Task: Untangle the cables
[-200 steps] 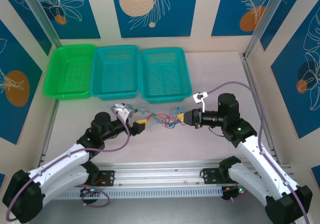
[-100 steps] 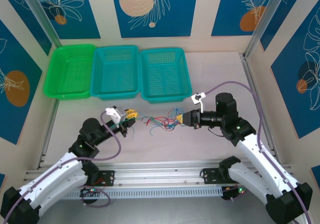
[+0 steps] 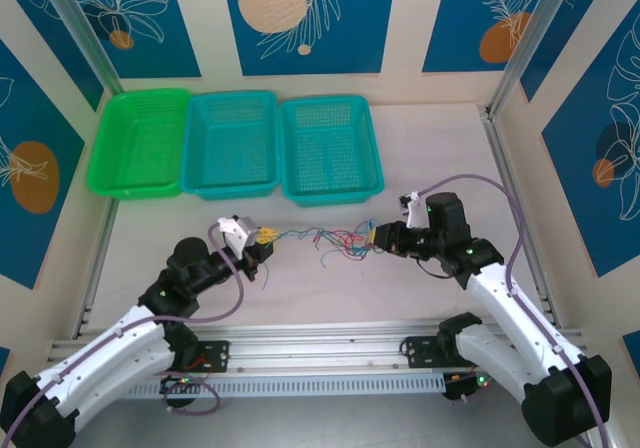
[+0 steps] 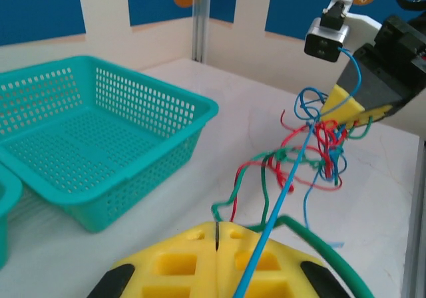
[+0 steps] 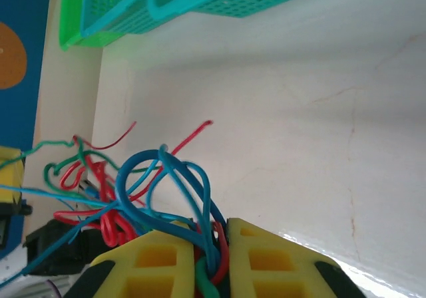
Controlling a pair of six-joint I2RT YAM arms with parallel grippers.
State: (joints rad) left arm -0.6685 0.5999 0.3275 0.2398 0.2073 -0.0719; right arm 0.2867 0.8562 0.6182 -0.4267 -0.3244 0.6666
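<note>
Cables (image 3: 322,239) stretch between left tool (image 3: 265,235) and right tool (image 3: 373,236), both clamped.

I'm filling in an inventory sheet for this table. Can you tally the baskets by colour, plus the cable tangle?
green basket: 1
teal baskets: 2
cable tangle: 1
total: 4
</note>
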